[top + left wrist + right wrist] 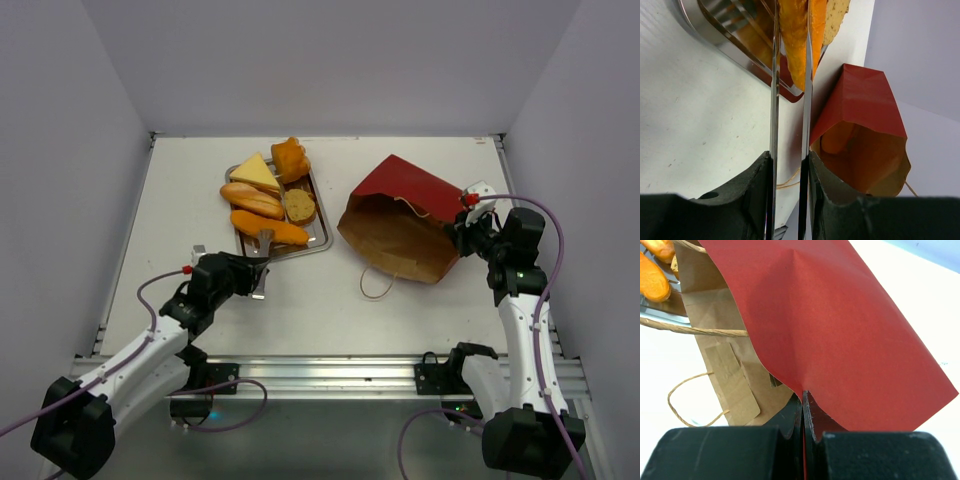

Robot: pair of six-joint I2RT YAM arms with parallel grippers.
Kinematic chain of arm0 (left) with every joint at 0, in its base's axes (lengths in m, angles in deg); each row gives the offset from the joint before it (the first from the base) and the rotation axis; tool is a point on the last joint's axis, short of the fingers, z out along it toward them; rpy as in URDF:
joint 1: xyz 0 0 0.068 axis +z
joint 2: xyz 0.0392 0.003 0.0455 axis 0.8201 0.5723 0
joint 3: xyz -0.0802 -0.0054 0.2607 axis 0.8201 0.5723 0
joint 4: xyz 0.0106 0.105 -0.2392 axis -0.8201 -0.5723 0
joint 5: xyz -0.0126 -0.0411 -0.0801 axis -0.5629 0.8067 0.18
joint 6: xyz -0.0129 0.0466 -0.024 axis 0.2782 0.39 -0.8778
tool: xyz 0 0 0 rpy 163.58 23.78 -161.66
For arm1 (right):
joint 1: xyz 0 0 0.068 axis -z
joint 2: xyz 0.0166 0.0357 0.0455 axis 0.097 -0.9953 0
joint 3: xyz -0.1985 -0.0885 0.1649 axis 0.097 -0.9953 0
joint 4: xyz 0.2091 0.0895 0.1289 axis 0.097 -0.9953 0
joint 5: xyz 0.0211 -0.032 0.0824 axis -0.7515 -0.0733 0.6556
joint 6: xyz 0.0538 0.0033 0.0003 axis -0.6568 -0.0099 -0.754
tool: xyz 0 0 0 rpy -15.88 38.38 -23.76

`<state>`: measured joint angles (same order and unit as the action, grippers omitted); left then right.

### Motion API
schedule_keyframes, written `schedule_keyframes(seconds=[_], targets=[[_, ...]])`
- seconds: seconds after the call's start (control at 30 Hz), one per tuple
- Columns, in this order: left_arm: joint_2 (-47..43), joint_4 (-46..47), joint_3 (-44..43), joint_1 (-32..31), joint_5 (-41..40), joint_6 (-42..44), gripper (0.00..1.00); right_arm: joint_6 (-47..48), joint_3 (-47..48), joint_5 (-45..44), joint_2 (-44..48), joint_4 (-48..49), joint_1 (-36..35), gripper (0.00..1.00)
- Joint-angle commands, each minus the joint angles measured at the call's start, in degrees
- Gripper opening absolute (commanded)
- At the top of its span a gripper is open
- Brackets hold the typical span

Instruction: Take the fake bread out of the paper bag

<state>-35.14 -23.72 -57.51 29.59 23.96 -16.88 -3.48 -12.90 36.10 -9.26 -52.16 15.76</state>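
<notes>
Left gripper [265,264], jaws closed on metal tongs whose tips reach a long loaf [270,228] on the tray [305,251], their hold on it not determinable, lies left of the paper bag [400,238], whose mouth faces it with nothing apparently inside; right gripper [803,401] is clamped on the bag's red wall.

From overhead I count five fake bread [252,200] pieces huddled left of the paper bag [400,215]: pale wedge [255,172], chunky bun [291,158], round slice [299,206] and two long loaves [268,228]. The bag lies on its side on the surface [300,310] (red outside, kraft inside), its mouth gaping near-left.
</notes>
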Motion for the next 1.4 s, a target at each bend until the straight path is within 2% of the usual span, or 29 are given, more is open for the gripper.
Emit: schedule_keyframes(seconds=[0.0,0.3,0.6,0.97,1.37], targets=[[-1.61,4.38,-1.2,0.45,1.29,1.79,0.25,0.46,-0.09,1.17,0.35,2.08,0.17,0.0],[-3.37,2.35,-0.84,0.45,2.26,2.23,0.39,0.29,-0.09,1.26,0.53,1.9,0.26,0.0],[-2.67,2.44,-0.93,0.53,2.61,2.66,0.44,0.38,-0.09,1.17,0.53,1.9,0.18,0.0],[-4.16,1.91,-0.93,0.62,2.61,2.67,0.44,0.29,-0.09,1.17,0.53,1.9,0.17,0.0],[-10.75,-6.08,-0.32,0.54,6.83,4.16,0.41,0.29,-0.09,1.35,0.79,1.99,0.18,0.0]])
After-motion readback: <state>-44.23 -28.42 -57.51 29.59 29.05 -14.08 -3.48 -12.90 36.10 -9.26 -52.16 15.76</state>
